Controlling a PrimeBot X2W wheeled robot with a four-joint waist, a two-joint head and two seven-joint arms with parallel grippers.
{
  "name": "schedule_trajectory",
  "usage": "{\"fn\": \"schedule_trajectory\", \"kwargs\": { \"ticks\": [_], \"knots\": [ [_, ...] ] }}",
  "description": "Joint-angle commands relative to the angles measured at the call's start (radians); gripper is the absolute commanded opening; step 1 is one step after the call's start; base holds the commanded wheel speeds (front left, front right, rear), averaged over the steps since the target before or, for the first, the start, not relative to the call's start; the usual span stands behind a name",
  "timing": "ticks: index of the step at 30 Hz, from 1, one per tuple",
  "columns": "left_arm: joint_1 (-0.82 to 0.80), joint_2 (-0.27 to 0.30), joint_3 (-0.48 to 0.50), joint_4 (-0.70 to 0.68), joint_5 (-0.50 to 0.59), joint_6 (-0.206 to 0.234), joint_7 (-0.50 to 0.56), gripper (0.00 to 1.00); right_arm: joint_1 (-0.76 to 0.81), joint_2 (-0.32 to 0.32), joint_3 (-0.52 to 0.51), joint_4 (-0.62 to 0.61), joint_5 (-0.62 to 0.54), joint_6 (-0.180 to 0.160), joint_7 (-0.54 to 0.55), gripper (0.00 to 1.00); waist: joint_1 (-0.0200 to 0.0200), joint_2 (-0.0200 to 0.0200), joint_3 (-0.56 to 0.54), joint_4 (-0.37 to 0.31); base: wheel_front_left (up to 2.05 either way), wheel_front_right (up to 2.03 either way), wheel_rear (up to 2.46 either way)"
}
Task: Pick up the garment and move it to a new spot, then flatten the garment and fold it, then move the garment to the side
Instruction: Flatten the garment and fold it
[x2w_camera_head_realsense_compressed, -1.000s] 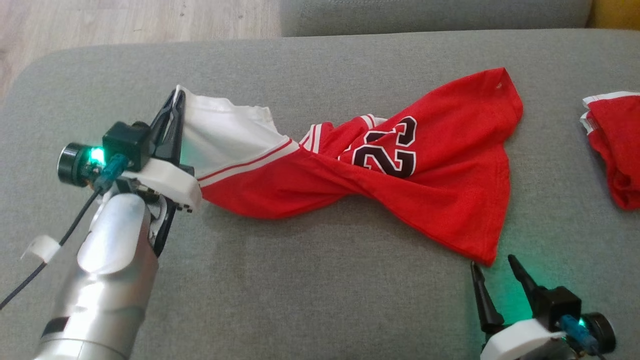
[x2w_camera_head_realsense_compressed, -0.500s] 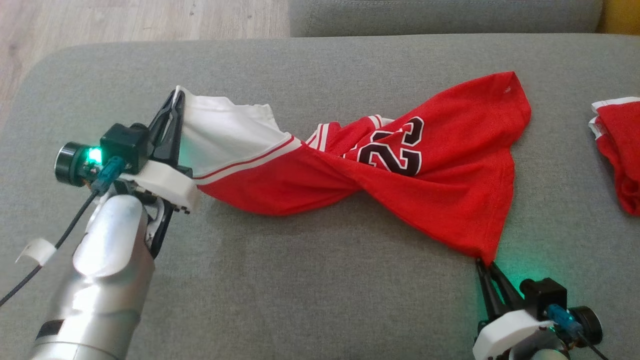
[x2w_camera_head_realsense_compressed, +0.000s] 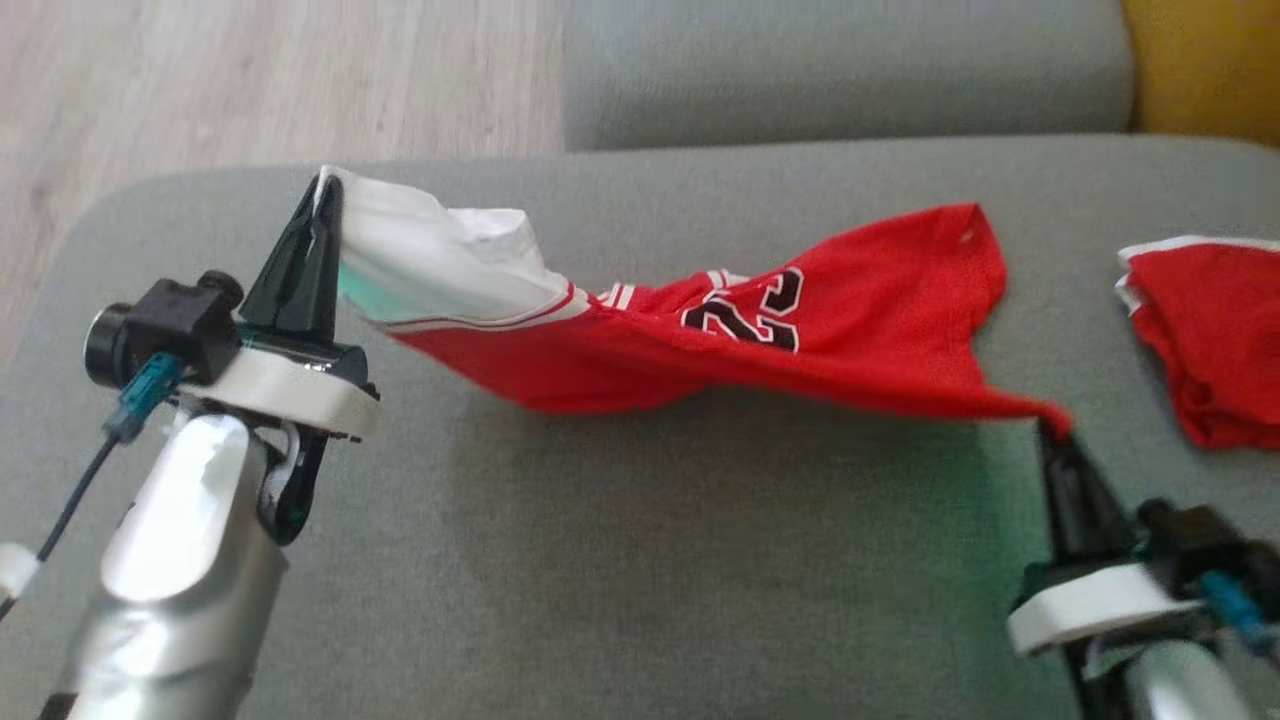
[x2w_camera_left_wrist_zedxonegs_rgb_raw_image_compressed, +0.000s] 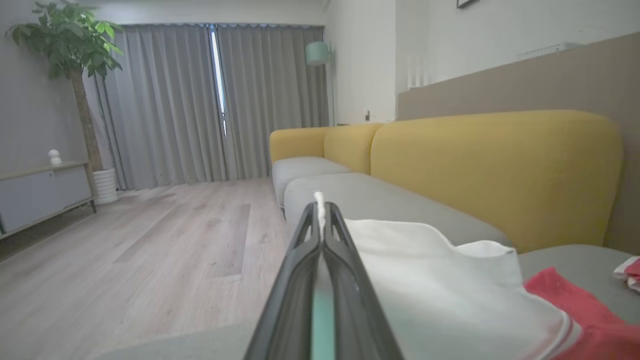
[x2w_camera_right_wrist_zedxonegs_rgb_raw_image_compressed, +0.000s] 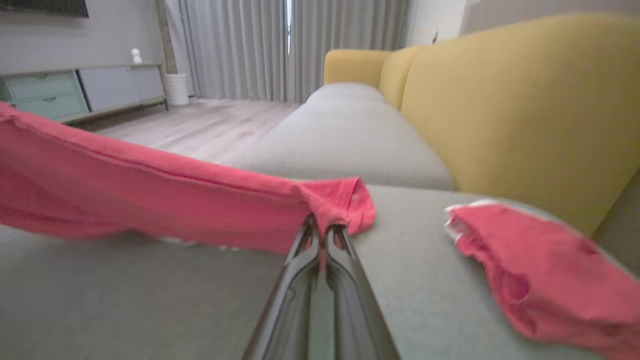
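Note:
The garment (x2w_camera_head_realsense_compressed: 800, 340) is a red jersey with white trim and a black number. It hangs twisted above the grey sofa seat (x2w_camera_head_realsense_compressed: 650, 560), stretched between both arms. At the left, my left gripper (x2w_camera_head_realsense_compressed: 325, 195) is shut on the jersey's white end (x2w_camera_left_wrist_zedxonegs_rgb_raw_image_compressed: 400, 270), with its fingertips (x2w_camera_left_wrist_zedxonegs_rgb_raw_image_compressed: 320, 210) pinching the white edge. My right gripper (x2w_camera_head_realsense_compressed: 1050, 430) is shut on the red corner at the right. In the right wrist view that gripper (x2w_camera_right_wrist_zedxonegs_rgb_raw_image_compressed: 322, 230) clamps the bunched red corner (x2w_camera_right_wrist_zedxonegs_rgb_raw_image_compressed: 340, 200), and the cloth runs off to the left.
A second red garment (x2w_camera_head_realsense_compressed: 1210, 340) lies crumpled on the seat at the right, close to my right gripper; the right wrist view has it too (x2w_camera_right_wrist_zedxonegs_rgb_raw_image_compressed: 530, 270). A yellow backrest (x2w_camera_left_wrist_zedxonegs_rgb_raw_image_compressed: 490, 170) runs along the sofa. Wooden floor (x2w_camera_head_realsense_compressed: 250, 80) lies beyond the seat's far edge.
My right gripper moved up to the jersey's lower red corner, shut on it and lifted it to the right. Both arms have raised the jersey off the seat. The head camera has shifted.

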Motion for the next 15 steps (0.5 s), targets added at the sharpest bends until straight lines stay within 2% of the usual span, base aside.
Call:
{"fn": "schedule_trajectory", "kwargs": {
  "ticks": [1,5,6,10,15],
  "knots": [
    [-0.03,0.06,0.023,-0.085,-0.025,0.002,-0.011,0.0,-0.041,-0.039,0.004,-0.086,0.02,0.007,-0.004,0.0,0.0,0.0,-0.051,-0.012,0.0,0.0,0.0],
    [-0.039,0.104,0.029,-0.238,-0.051,0.002,-0.012,0.0,-0.063,-0.099,-0.031,-0.246,0.043,0.007,0.051,0.0,0.0,0.0,-0.081,-0.016,0.0,0.0,0.0],
    [-0.039,0.104,0.029,-0.238,-0.051,0.002,-0.012,0.0,-0.063,-0.099,-0.031,-0.246,0.043,0.007,0.051,0.0,0.0,0.0,-0.081,-0.016,0.0,0.0,0.0],
    [-0.096,0.122,0.057,-0.373,-0.07,0.002,-0.012,0.0,-0.126,-0.154,-0.061,-0.41,0.067,0.007,0.142,0.0,0.0,0.0,-0.092,-0.021,0.0,0.0,0.0],
    [-0.227,0.144,0.026,-0.39,-0.132,0.002,-0.01,0.0,-0.286,-0.25,-0.042,-0.468,0.091,0.007,0.242,0.0,0.0,0.0,-0.088,-0.03,0.0,0.0,0.0]
  ]
}}
